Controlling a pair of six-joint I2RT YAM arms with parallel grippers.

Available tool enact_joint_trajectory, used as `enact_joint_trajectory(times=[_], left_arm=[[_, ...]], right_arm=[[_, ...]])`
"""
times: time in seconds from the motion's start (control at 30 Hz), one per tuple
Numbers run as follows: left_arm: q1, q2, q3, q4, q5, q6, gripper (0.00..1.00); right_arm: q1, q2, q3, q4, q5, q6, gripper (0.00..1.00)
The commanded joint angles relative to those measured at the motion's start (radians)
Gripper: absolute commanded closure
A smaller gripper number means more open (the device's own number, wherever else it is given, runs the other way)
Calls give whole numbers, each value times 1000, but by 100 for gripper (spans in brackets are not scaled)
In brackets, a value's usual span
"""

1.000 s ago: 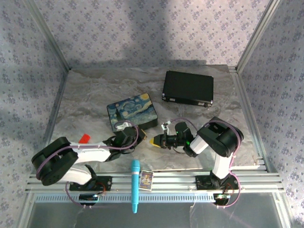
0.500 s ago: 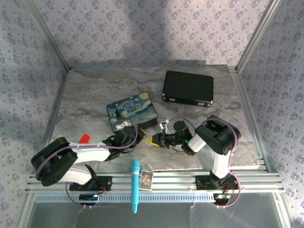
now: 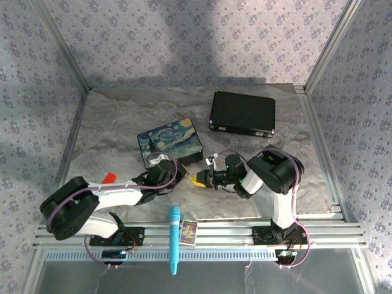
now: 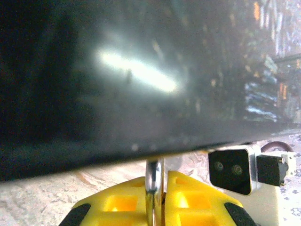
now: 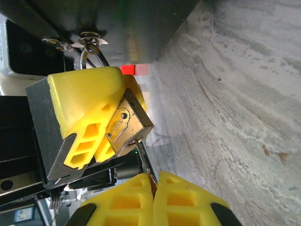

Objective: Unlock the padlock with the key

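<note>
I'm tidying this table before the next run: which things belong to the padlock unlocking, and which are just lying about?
In use: padlock; key; left gripper, holding the padlock; right gripper, holding the key; Starry Night box, which the padlock hangs from.

Lying about: black case; teal pen; small printed card; small red piece.

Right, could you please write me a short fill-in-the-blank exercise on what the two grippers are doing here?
1. The left gripper has its fingers shut on the brass ____.
2. The right gripper pinches the thin silvery ____, whose tip meets the brass body's bottom face.
3. Both grippers' fingers are coloured ____.
Missing words: padlock; key; yellow.
</note>
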Motion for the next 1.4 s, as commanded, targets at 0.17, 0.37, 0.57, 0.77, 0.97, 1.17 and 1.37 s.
enact_joint_trajectory(times=[0.17, 0.37, 0.57, 0.77, 0.97, 1.17, 1.37], left_arm=[[-23, -36, 67, 64, 168, 43, 100], [-23, -44, 68, 109, 174, 39, 100], [-21, -59, 67, 162, 205, 39, 100], [-23, -39, 71, 196, 257, 22, 100], [-25, -54, 66, 186, 257, 32, 100], [-25, -55, 72, 192, 277, 30, 100], [-23, -54, 70, 216, 289, 12, 100]], right_arm=[[-21, 7, 89, 113, -46, 83, 100], [-14, 17, 121, 113, -59, 94, 100], [-47, 51, 140, 114, -85, 88, 100], [-83, 56, 159, 113, -95, 86, 100], [-94, 58, 176, 113, -105, 84, 100], [-113, 84, 187, 113, -107, 78, 100], [-145, 103, 211, 114, -144, 58, 100]])
